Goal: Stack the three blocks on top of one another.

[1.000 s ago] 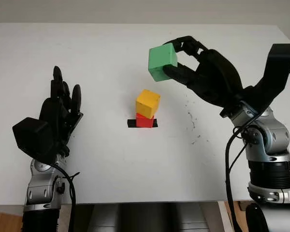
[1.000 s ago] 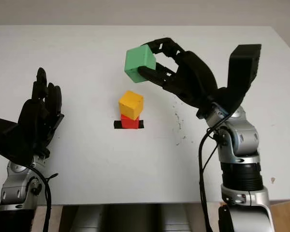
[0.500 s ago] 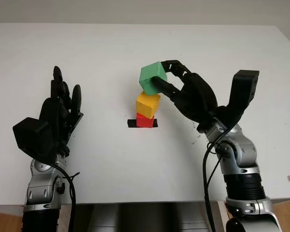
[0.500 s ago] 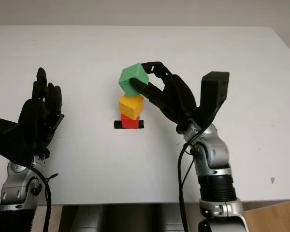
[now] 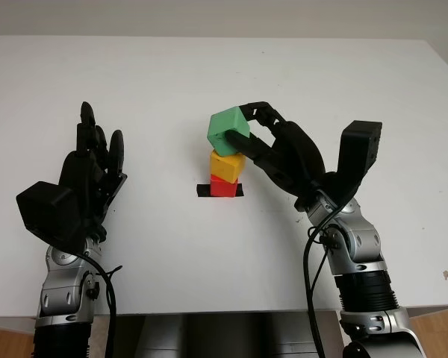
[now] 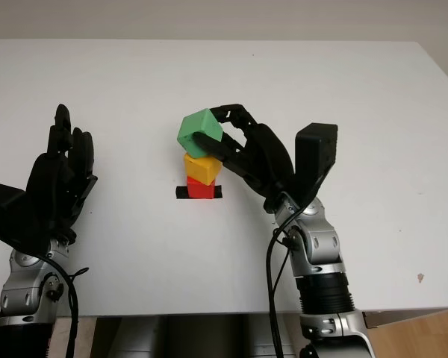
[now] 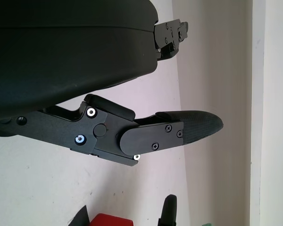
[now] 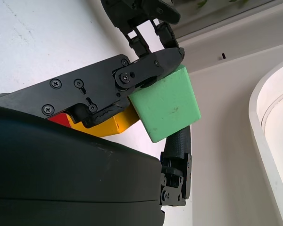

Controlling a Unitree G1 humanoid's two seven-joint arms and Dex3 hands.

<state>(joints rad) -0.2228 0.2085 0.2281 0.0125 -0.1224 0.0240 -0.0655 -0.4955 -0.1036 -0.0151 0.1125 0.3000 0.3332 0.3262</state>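
Gripping the green block (image 5: pixel 229 131), the right hand (image 5: pixel 272 148) has its black fingers (image 8: pixel 151 70) curled round the cube from the right side, one finger over the far edge and another pressed on the near face. Green block sits tilted on top of the yellow block (image 5: pixel 228 164); it looks to touch the yellow top, but whether it rests flat is hard to tell. Yellow block stands on the red block (image 5: pixel 223 186), slightly turned against it. Red block sits on a strip of black tape (image 5: pixel 203 191) near the middle of the white tabletop (image 5: pixel 209 74). In the right wrist view the green cube (image 8: pixel 167 108) is clamped between finger links, with yellow (image 8: pixel 116 123) just below and a sliver of red (image 8: pixel 61 117) behind the hand shell. Right forearm comes up from the bottom right, wrist bent toward the stack. Left hand (image 5: pixel 89 168) is open, raised over the tabletop at the left, well apart from the stack, holding nothing. Left wrist view shows one left finger (image 7: pixel 179 131) over the white surface and a corner of the red block (image 7: pixel 111 219) at the picture's edge. Small dark specks (image 5: pixel 297 183) mark the tabletop to the right of the stack.
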